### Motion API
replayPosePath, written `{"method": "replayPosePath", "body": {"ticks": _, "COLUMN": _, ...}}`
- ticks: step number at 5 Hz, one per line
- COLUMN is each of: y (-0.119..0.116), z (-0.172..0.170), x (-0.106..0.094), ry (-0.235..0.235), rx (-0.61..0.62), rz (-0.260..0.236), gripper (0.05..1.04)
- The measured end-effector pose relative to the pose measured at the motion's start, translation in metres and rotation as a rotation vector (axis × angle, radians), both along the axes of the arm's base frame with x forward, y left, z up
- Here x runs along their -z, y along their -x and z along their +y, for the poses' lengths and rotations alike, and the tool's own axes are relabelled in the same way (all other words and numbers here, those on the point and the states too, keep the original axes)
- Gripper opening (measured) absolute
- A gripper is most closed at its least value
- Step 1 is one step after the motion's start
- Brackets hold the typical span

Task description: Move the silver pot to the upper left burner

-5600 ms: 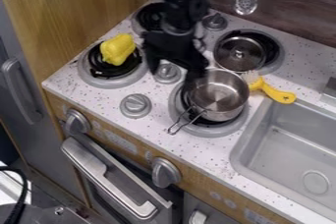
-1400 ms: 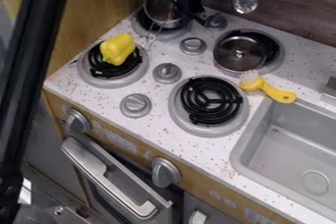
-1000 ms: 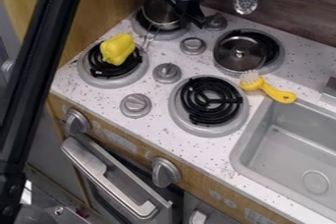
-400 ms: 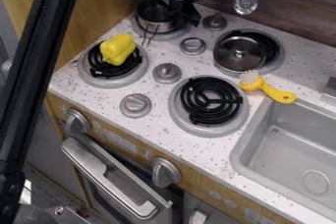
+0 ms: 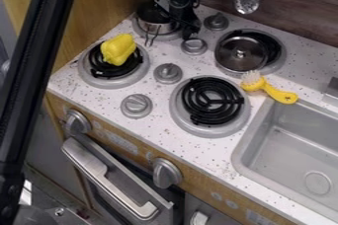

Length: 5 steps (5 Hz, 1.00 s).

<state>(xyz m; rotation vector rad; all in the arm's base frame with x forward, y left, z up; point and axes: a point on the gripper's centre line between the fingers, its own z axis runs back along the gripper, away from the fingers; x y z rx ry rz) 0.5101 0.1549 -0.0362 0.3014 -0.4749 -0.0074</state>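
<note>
The black gripper [image 5: 176,24] hangs at the right side of the silver pot [image 5: 153,28], open, with one finger over the pot's rim and the other outside its right wall. Level on the upper left burner [image 5: 174,36], the pot has its wire handle pointing toward the front. Part of its right side is hidden behind the gripper.
A yellow pepper [image 5: 118,49] lies on the lower left burner. The lower right burner [image 5: 211,100] has bare coils. A metal lid or pan [image 5: 241,54] covers part of the upper right burner, with a yellow brush [image 5: 271,90] near the sink [image 5: 300,147].
The pot has gone from the lower right burner to the upper left one, where it was tilted and now stands level. Lately the gripper has come down slightly and opened.
</note>
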Motion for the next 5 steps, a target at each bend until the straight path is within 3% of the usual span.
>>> {"method": "replayPosePath", "body": {"ticks": 1, "y": 0.003, "z": -0.004, "x": -0.033, "ry": -0.001, "rx": 0.002, "rz": -0.078, "gripper": 0.999}}
{"method": "replayPosePath", "body": {"ticks": 2, "y": 0.023, "z": -0.013, "x": -0.053, "ry": 0.030, "rx": -0.016, "rz": -0.124, "gripper": 0.999}}
{"method": "replayPosePath", "body": {"ticks": 3, "y": 0.059, "z": -0.023, "x": -0.066, "ry": 0.089, "rx": -0.081, "rz": -0.036, "gripper": 0.999}}
{"method": "replayPosePath", "body": {"ticks": 4, "y": 0.097, "z": -0.041, "x": -0.065, "ry": 0.230, "rx": -0.190, "rz": 0.148, "gripper": 0.999}}
{"method": "replayPosePath", "body": {"ticks": 5, "y": 0.125, "z": -0.056, "x": -0.071, "ry": 0.259, "rx": -0.203, "rz": 0.195, "gripper": 0.999}}
